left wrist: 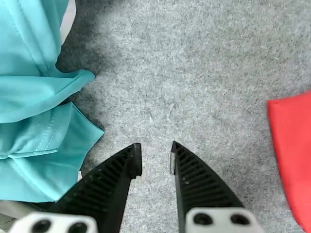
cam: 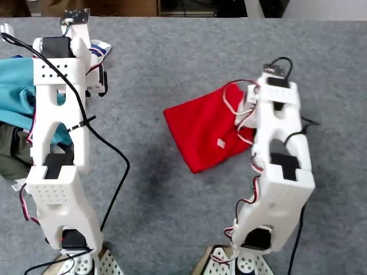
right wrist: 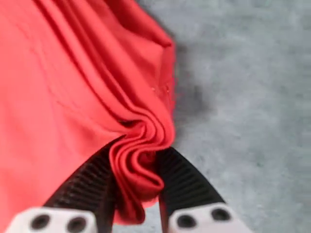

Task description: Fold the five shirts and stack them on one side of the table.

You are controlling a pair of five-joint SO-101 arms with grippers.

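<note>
My right gripper (right wrist: 138,155) pinches the red shirt (cam: 200,129). Its two black fingers (right wrist: 82,184) squeeze a bunched-up bit of the shirt's edge, and the cloth makes wavy folds between them. The red shirt lies on the grey table (cam: 172,57) in a folded lump. My right arm (cam: 278,166) hangs over the right side of the red shirt. A little white tag (cam: 221,143) sits on top of the red shirt, near the side closest to my arm. My left gripper (left wrist: 154,155) is to the left of the red shirt, well apart from it, above bare grey table. Its fingers are a little way apart and there is nothing between them. I can see one edge of the red shirt off to the side of this gripper. The teal shirt (cam: 14,91) is far to the left of the red shirt, past my left arm (cam: 57,114). It is all crumpled and not folded. A dark shirt (cam: 11,154) lies far to the left of the red shirt too, and part of it is tucked under the teal one.
</note>
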